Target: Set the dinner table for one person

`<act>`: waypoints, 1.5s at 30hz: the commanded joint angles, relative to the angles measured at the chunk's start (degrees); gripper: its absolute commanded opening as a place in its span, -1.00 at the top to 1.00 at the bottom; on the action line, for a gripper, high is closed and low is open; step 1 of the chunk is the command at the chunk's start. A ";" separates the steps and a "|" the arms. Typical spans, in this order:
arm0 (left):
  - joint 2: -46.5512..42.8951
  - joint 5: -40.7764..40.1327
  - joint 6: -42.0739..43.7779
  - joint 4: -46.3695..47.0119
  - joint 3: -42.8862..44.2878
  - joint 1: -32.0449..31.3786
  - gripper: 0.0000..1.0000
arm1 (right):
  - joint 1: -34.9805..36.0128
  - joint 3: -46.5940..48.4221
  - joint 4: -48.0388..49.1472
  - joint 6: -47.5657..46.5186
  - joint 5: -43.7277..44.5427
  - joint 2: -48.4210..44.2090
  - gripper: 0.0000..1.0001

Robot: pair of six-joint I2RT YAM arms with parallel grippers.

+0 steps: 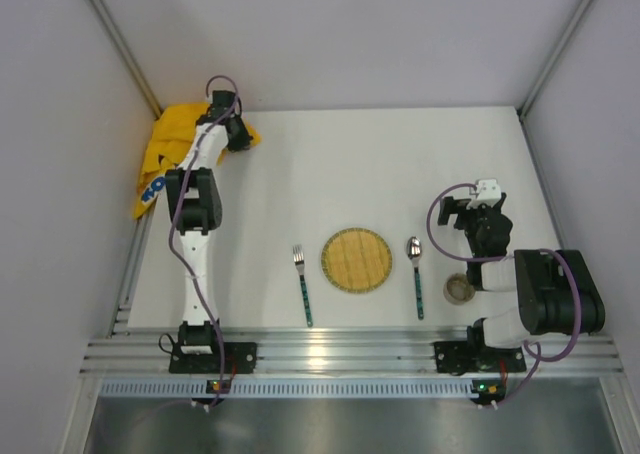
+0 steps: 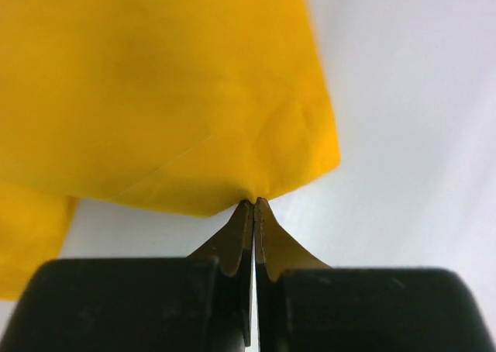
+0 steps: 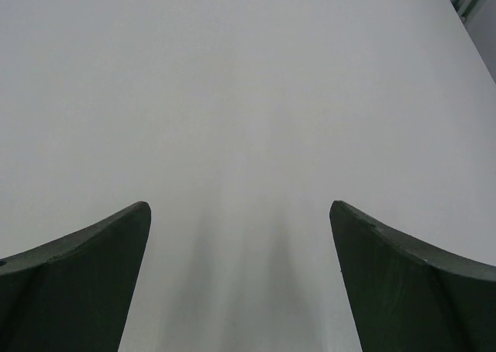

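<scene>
From above, the white desk (image 1: 400, 154) fills the middle of the view, and its ribbed metal rail (image 1: 340, 354) runs along the near edge where both arms are bolted. The left arm reaches to the far left corner. There the left end effector (image 1: 237, 134) is at the edge of a crumpled yellow cloth (image 1: 165, 144) with a blue print. Near the rail, a fork (image 1: 302, 284), a round woven mat (image 1: 356, 259) and a spoon (image 1: 416, 284) lie in one row, the mat between the two and apart from both. A small round cup (image 1: 459, 289) stands just right of the spoon. The right end effector (image 1: 476, 212) is above the right side of the desk, beyond the cup.

In the left wrist view, the two fingers (image 2: 232, 243) are pressed together and pinch a fold of the yellow cloth at its lower edge. The white desk shows on the right.

In the right wrist view, the two dark fingers (image 3: 77, 274) stand wide apart with nothing between them, only the bare white desk below
</scene>
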 commanded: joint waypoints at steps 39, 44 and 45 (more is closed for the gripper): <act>-42.02 13.88 4.36 -0.80 -43.85 -32.21 -0.83 | 7.71 38.99 -59.13 13.97 2.34 -9.44 -0.99; -47.04 18.73 3.92 -0.53 -55.97 -33.00 -0.66 | 8.11 48.54 -67.20 38.08 -19.49 -4.63 -0.99; -47.83 19.17 3.83 0.25 -57.48 -33.53 -0.65 | 6.70 45.14 -57.60 44.06 -25.31 -2.86 -0.99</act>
